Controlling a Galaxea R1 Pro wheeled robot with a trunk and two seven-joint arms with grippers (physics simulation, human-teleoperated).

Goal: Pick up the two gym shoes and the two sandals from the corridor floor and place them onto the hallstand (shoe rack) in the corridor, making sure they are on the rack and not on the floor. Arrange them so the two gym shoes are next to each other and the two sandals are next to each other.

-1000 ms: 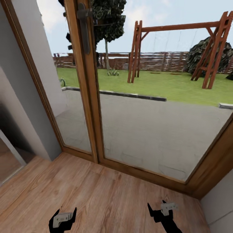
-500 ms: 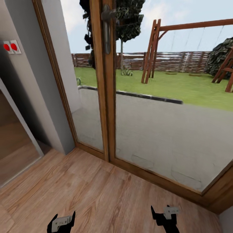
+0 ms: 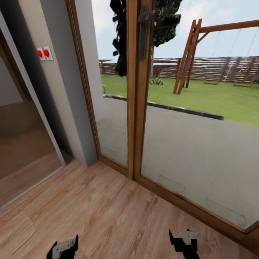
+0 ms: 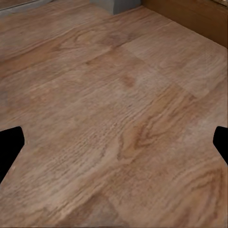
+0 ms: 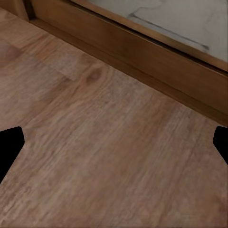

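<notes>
Here the biggest thing is the glazed door (image 3: 187, 118) with its brown wooden frame, and through the glass a paved terrace, green grass, a wooden swing frame (image 3: 190, 54) and a fence are visible. The corridor floor (image 3: 108, 212) of light brown wood planks lies in front of the door and runs under both arms. At the left of the head view a grey wall (image 3: 54, 100) carries a small switch plate with two red buttons (image 3: 44, 53), and beside it is a large mirror. A dark handle (image 3: 144, 32) sits high on the door frame. Low in the head view, the left gripper (image 3: 64, 248) and the right gripper (image 3: 185, 240) hang above the planks. In each wrist view, the two black fingertips (image 4: 10, 147) (image 5: 10, 147) stand wide apart, with nothing between them. Neither shoes nor rack can be located from here.
</notes>
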